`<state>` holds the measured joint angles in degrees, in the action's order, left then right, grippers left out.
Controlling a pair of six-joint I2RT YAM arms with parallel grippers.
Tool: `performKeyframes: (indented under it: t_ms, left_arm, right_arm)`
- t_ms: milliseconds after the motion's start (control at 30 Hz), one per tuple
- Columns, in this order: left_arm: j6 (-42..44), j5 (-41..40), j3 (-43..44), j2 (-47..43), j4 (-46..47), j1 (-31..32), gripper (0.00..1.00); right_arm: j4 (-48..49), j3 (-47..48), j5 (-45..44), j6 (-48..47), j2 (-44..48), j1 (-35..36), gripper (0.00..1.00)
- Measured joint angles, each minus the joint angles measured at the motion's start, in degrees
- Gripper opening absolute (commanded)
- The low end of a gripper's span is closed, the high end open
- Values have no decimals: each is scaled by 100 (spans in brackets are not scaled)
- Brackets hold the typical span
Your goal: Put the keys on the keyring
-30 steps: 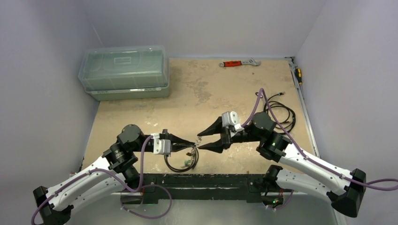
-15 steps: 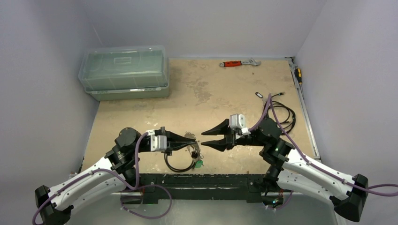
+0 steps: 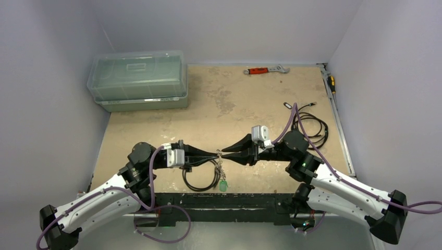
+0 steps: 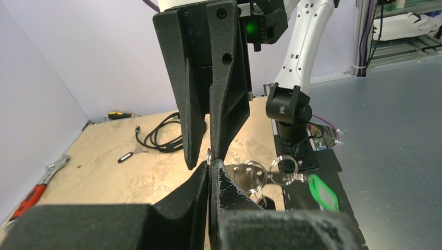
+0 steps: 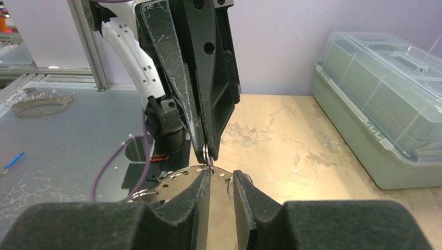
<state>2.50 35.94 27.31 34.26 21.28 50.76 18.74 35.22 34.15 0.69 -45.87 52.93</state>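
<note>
Keys [image 4: 246,176]: silvery, holed, w/ green tag [image 4: 322,190], hung at frame centre below small keyring [image 5: 207,154]. Ring is pinched by shut L gripper [image 3: 216,154]. R gripper [image 3: 224,155] is held narrowly parted alongside.

silvery keys [image 4: 249,176] with bright green tag [image 4: 323,191]; red-handled wrench [image 3: 265,70]; mottled tan table [image 3: 234,104]; clear grey-green box [image 3: 138,78]
</note>
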Motion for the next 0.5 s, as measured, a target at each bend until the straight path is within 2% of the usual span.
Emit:
performKeyframes:
  t_ms: [333,467,500]
  left_arm:
    - [-59,-33,-96,127,313,0,0]
    - [-61,-46,-96,153,348,0,0]
    - [-61,-46,-96,153,363,0,0]
  right_arm:
    - [15,2,33,0,-142,0,12]
    - [46,7,116,0,-214,2,0]
    - [57,7,138,2,-219,2,0]
